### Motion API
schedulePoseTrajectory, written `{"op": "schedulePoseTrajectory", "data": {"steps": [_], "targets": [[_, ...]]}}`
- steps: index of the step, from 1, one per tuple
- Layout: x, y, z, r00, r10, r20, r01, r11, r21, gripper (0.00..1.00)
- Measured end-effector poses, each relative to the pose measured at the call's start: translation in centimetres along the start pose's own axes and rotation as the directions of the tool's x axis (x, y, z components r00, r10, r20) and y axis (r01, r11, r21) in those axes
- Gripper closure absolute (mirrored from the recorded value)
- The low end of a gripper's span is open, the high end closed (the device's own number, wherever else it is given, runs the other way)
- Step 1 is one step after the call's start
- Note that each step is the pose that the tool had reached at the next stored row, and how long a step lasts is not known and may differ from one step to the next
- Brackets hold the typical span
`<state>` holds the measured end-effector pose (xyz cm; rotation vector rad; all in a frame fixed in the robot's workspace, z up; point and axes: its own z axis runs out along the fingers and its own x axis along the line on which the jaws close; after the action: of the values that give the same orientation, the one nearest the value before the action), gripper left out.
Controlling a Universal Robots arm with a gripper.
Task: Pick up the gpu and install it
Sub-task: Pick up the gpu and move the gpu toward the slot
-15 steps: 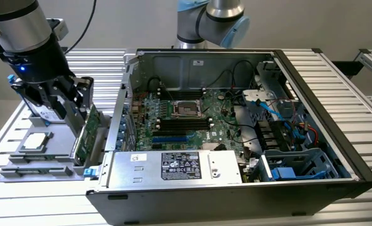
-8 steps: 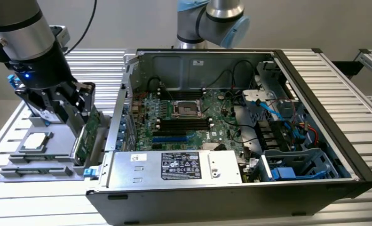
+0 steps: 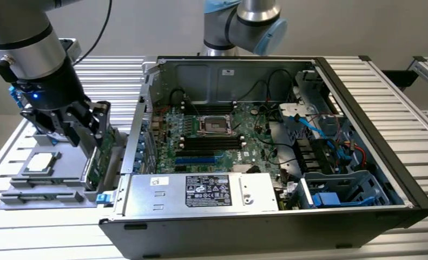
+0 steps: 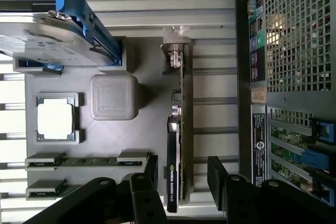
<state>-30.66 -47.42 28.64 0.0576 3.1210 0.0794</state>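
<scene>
Currently, you have the gripper (image 3: 87, 138) positioned over the grey parts tray (image 3: 26, 189). The tray lies on the slatted table (image 3: 40, 238), just beside the open computer case (image 3: 271, 233), on the exterior view's left.

Jaw state: the jaws stand partly open and grip nothing. In the wrist view, the gripper (image 4: 184, 174) straddles the gpu (image 4: 176, 140). One of the black fingers (image 4: 151, 174) is on each face of the card, with a visible gap on both sides.

Locate the gpu (image 3: 101, 162) as follows:
- It stands upright on its long edge in a slot of the tray (image 4: 147, 72), on the tray side nearest the case.
- Its silver end bracket (image 4: 176, 43) is at the end away from the fingers.
- You can see the fingers flanking the opposite end of the card.

Other parts on the tray, all apart from the fingers:
- a hard drive with blue rails (image 4: 58, 35);
- a grey block (image 4: 114, 96) near the tray's middle;
- a processor (image 4: 55, 119) in a square recess;
- memory sticks (image 4: 84, 161) lying parallel in their holders.

Inside the case, the green motherboard (image 3: 206, 135) lies flat on the floor. The power supply (image 3: 199, 192) sits along the wall nearest the camera. A second arm (image 3: 243, 21) stands behind the case.
</scene>
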Motion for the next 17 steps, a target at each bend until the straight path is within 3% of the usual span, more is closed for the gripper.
{"op": "schedulePoseTrajectory", "data": {"steps": [5,8,13,17], "targets": [[0.2,0.01,0.91,0.9998,-0.018,-0.0001,0.018,0.9998,-0.0004,0.49],[0.3,-0.01,1.44,0.9998,-0.021,0.0029,0.021,0.9998,-0.0005,0.49],[0.4,-0.02,2.35,0.9997,-0.021,0.0104,0.021,0.9998,-0.0006,0.49],[0.4,0.00,2.89,0.9995,-0.022,0.0210,0.022,0.9998,-0.0017,0.49]]}}
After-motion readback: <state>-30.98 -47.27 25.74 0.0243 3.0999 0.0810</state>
